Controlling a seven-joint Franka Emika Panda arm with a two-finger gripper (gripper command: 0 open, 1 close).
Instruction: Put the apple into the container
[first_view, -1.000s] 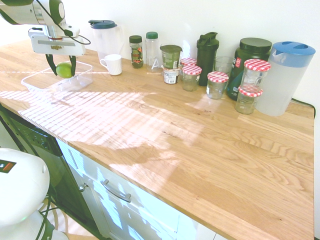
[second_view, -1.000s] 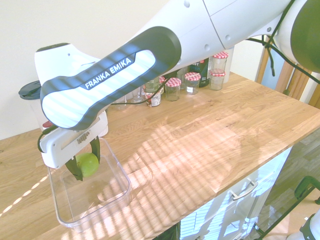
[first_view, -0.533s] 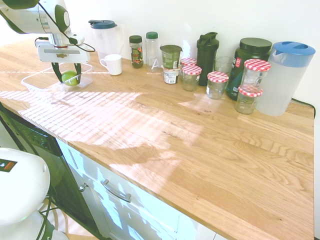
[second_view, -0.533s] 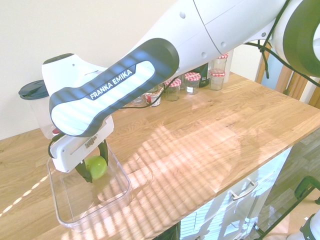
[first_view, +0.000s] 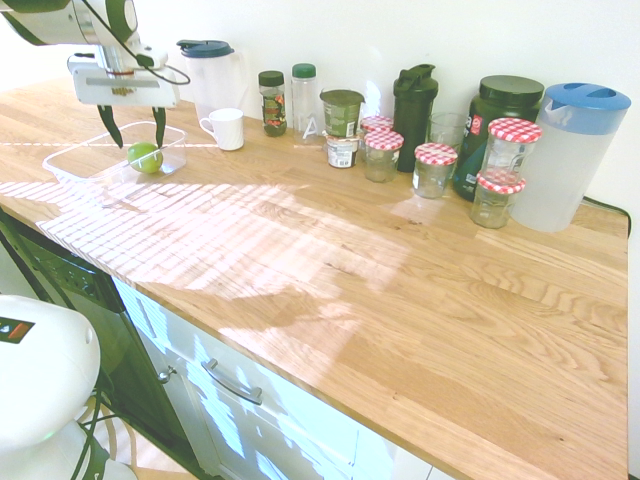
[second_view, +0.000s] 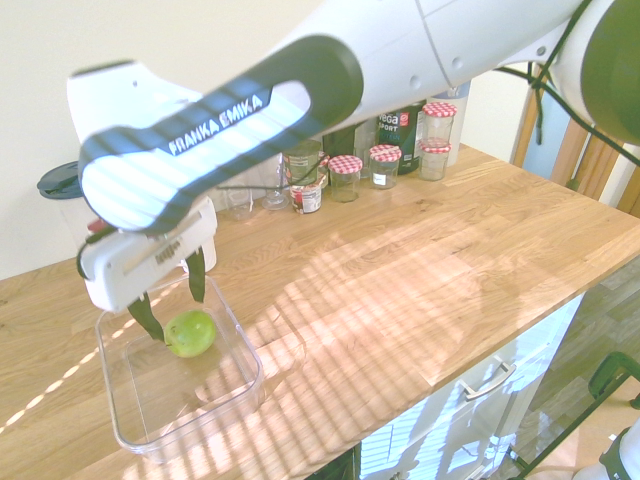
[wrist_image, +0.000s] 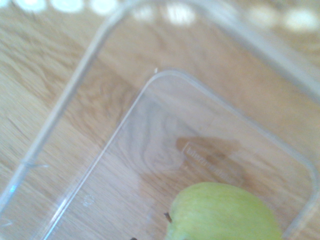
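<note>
Released since a moment ago, the apple now sits inside the container.
Pincer hangs open just above it; the round apple's long axis cannot be told.

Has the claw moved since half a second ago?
Yes. The claw has opened, leaving the apple resting on the container floor.
</note>
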